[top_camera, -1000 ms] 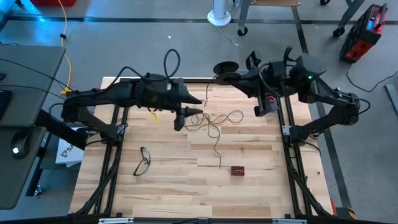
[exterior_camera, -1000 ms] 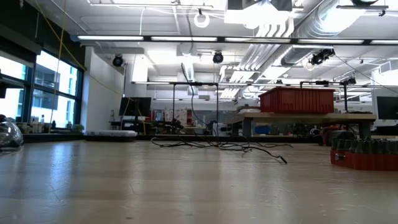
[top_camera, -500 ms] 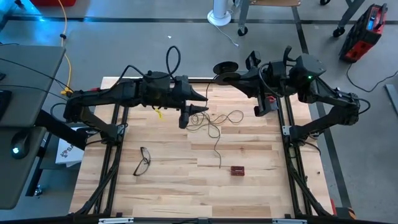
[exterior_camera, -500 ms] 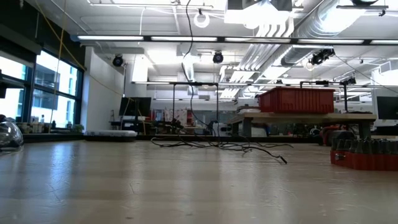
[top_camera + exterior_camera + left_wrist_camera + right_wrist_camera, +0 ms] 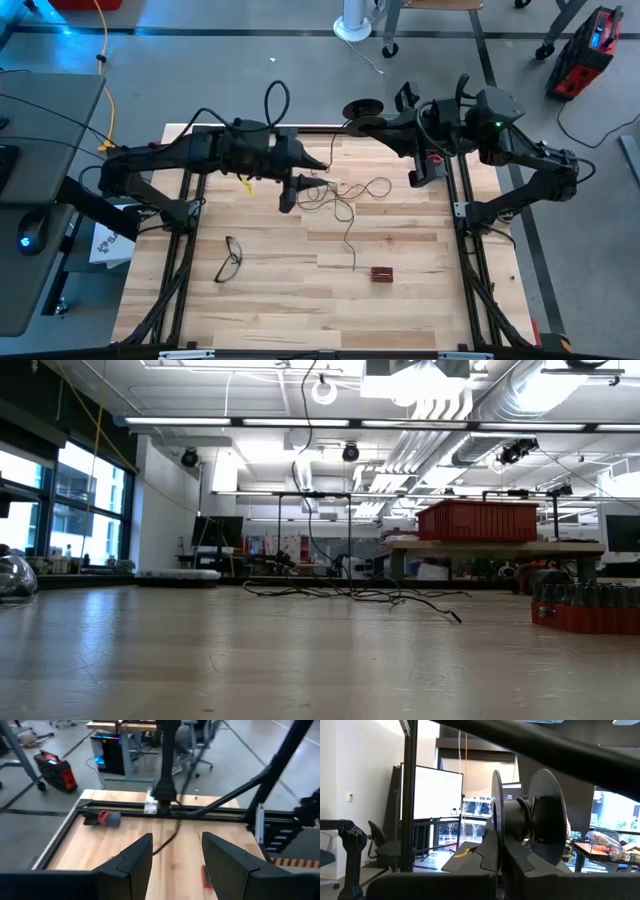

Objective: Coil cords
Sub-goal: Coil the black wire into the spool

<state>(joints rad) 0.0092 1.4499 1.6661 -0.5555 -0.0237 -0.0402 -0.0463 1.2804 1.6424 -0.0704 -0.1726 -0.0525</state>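
Two tools are working: the left tool (image 5: pixel 291 192), fingers apart, is hovering beside the loose wire (image 5: pixel 345 200); the right tool (image 5: pixel 372 118) is clamping the reel (image 5: pixel 363 107).

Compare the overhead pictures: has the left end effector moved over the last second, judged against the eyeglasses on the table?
Barely: the left end effector swung slightly right, then returned; it sits up and to the right of the eyeglasses as before.

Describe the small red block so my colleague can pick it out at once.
On the wooden table, look below the tangled wire; the red block lies beside the wire's loose end. It is a red thing on the boards, unlike the black eyeglasses farther left.
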